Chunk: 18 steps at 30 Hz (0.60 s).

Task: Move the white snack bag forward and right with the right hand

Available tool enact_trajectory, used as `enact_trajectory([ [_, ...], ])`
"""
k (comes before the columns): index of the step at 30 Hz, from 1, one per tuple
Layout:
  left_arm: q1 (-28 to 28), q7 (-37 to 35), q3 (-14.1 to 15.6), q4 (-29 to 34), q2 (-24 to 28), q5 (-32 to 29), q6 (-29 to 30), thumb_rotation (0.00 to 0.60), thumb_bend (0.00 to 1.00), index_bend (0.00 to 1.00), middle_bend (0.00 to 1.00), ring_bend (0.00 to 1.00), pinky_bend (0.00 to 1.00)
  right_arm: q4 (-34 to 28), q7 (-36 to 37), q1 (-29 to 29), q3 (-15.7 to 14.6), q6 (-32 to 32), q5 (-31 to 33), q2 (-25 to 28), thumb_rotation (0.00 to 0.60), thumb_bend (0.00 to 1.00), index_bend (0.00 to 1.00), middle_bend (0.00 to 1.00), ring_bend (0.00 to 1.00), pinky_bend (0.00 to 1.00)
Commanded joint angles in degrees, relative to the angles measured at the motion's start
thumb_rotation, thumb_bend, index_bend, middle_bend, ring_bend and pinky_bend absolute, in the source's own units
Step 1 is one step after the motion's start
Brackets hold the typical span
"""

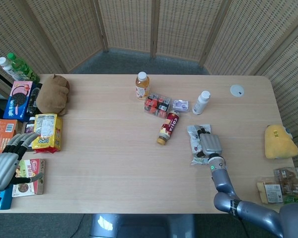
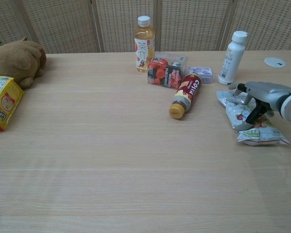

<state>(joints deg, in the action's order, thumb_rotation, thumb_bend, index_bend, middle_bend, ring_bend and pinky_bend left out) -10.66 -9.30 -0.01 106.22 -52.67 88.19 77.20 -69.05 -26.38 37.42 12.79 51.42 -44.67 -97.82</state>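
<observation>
I see one white snack bag (image 1: 197, 143) lying flat on the wooden table (image 1: 114, 168), right of centre, and my right hand (image 1: 210, 144) rests on top of it with fingers curled down onto the crinkled film; in the chest view the fingers (image 2: 256, 114) press into the bag (image 2: 247, 121), gripping it. My left hand (image 1: 5, 163) hovers at the table's left edge with fingers spread and nothing in them. Counting what else is here: one tea bottle (image 1: 142, 85) at the far middle, one white bottle (image 1: 201, 102) just beyond the bag, one red bottle (image 1: 168, 127) lying on its side to the bag's left, one clear box of red items (image 1: 157, 104) and one small pale packet (image 1: 180, 105) behind the red bottle. A round white disc (image 1: 237, 90) sits toward the far right corner, and one yellow plush toy (image 1: 279, 142) lies at the right edge. On the left side I see one brown plush toy (image 1: 53, 93), one yellow snack bag (image 1: 47, 131) and several boxes stacked near the edge. The white bottle stands nearest beyond the bag; between it, the disc and the yellow plush, bare tabletop opens forward and rightward.
</observation>
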Motion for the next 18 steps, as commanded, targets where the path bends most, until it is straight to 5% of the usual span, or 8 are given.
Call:
enact_trajectory([
  [1, 0.0, 0.0, -0.1, 0.1, 0.1, 0.0, 0.2, 0.574, 0.07, 0.00, 0.00, 0.00, 0.00, 0.3, 0.5, 0.1, 0.1, 0.2, -0.5, -0.1, 0.600, 0.00, 0.02, 0.27, 0.58, 0.90],
  [8, 0.0, 0.2, -0.1, 0.0, -0.2, 0.2, 0.4, 0.576, 0.07, 0.00, 0.00, 0.00, 0.00, 0.3, 2.9, 0.1, 0.9, 1.3, -2.5, 0.3, 0.600, 0.06, 0.27, 0.59, 0.96, 1.00],
  [11, 0.1, 0.2, -0.2, 0.0, -0.2, 0.2, 0.5, 0.574, 0.07, 0.00, 0.00, 0.00, 0.00, 0.3, 3.3, -0.1, 0.7, 1.4, -2.7, 0.5, 0.600, 0.07, 0.36, 0.69, 1.00, 1.00],
  [18, 0.4, 0.3, -0.2, 0.1, -0.1, 0.4, 1.0, 0.575, 0.07, 0.00, 0.00, 0.00, 0.00, -1.6, 4.0, -0.1, 1.4, 2.0, -3.4, 2.5, 0.600, 0.10, 0.41, 0.74, 1.00, 1.00],
])
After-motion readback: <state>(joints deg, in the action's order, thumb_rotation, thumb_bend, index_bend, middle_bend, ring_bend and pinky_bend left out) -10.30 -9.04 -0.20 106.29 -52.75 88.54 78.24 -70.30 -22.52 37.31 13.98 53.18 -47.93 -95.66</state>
